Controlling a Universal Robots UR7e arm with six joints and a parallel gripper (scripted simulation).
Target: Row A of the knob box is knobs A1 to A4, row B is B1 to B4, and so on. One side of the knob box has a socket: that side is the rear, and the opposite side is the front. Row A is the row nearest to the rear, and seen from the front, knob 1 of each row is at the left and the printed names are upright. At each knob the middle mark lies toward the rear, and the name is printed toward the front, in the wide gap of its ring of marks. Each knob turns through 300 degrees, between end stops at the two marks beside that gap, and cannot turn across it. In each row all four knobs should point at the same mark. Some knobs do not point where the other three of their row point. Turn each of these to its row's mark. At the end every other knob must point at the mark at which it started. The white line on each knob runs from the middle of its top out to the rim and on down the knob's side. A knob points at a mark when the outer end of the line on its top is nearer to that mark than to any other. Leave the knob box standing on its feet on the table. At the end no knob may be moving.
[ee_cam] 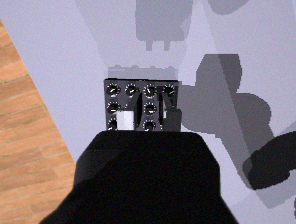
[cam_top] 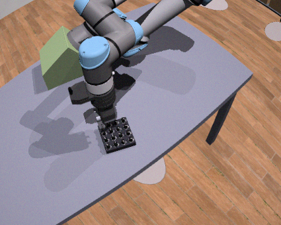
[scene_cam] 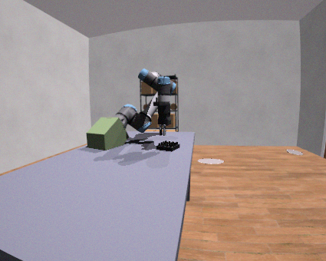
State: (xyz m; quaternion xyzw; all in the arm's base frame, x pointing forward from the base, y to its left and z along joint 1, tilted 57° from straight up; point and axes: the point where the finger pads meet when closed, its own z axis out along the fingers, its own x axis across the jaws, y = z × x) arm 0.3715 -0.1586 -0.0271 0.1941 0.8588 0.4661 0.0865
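Note:
The black knob box (cam_top: 121, 148) (scene_cam: 172, 149) (ee_cam: 142, 80) stands flat on the table, with a grid of small black knobs with white lines. In the wrist view a row of knobs shows along the far edge, among them one at the left end (ee_cam: 112, 90); others are hidden by the fingers and gripper body. Names are too small to read, and I cannot make out the socket. My gripper (scene_cam: 163, 134) (ee_cam: 150, 102) points down over the box, fingers partly open and apart. I see no knob held between them; in the exterior view the tips look above the knobs.
A green slanted block (cam_top: 58, 61) (scene_cam: 104, 134) stands on the table (cam_top: 176, 116) (scene_cam: 104, 207) beside the arm. The table's long edge runs near the box in the top view. Arm shadows fall around the box.

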